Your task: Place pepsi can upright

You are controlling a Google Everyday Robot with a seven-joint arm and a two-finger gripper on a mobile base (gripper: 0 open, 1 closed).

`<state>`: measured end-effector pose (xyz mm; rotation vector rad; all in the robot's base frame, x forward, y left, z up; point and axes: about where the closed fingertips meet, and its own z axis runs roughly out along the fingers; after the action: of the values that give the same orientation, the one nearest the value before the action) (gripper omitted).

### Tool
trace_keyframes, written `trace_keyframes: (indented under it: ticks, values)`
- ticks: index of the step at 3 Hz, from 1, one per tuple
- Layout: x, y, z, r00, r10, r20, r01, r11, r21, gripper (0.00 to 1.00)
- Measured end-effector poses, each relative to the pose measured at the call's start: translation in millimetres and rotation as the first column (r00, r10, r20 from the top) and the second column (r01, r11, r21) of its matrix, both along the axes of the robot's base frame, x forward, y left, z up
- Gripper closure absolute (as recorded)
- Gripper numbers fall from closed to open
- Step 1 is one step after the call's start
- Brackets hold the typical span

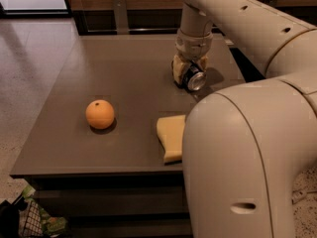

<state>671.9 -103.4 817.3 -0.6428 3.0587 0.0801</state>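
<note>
The pepsi can (194, 79) lies on its side on the table (124, 73), its silver end facing the camera. My gripper (189, 72) points straight down at the table's back right and sits right over the can, its yellowish fingers (177, 71) around the can's body. Most of the can's dark body is hidden by the gripper.
An orange (99, 114) sits at the table's left front. A yellow sponge (171, 136) lies near the front edge, partly hidden by my arm's large body (237, 162). A bag of items (29, 222) is on the floor at lower left.
</note>
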Motion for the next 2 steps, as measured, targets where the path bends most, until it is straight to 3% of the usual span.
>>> trace_keyframes:
  ticks: [2]
  values:
    - [0.0,0.0,0.3,1.0000,0.000,0.000,0.000,1.000,0.000,1.00]
